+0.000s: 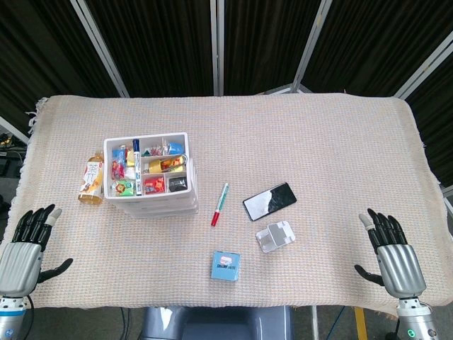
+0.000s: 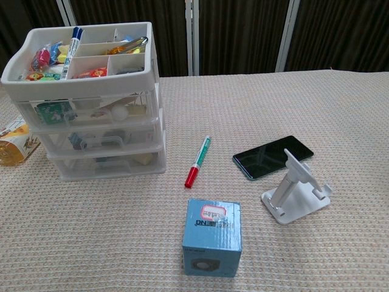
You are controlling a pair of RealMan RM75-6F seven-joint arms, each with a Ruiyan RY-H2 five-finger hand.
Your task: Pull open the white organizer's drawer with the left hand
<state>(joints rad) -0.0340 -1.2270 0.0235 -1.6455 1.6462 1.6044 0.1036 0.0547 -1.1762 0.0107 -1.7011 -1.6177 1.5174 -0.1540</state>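
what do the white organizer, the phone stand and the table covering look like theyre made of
White organizer: likely plastic, opaque white frame with clear drawer fronts showing the contents. Phone stand: apparently smooth white plastic, faintly glossy. Table covering: woven beige cloth, matte, with a visible weave and a frayed edge in the head view.

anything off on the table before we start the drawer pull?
Nothing damaged or spilled. The drink bottle lies on its side left of the white organizer, whose drawers all look closed. Both the left hand and right hand are open near the table's front edge.
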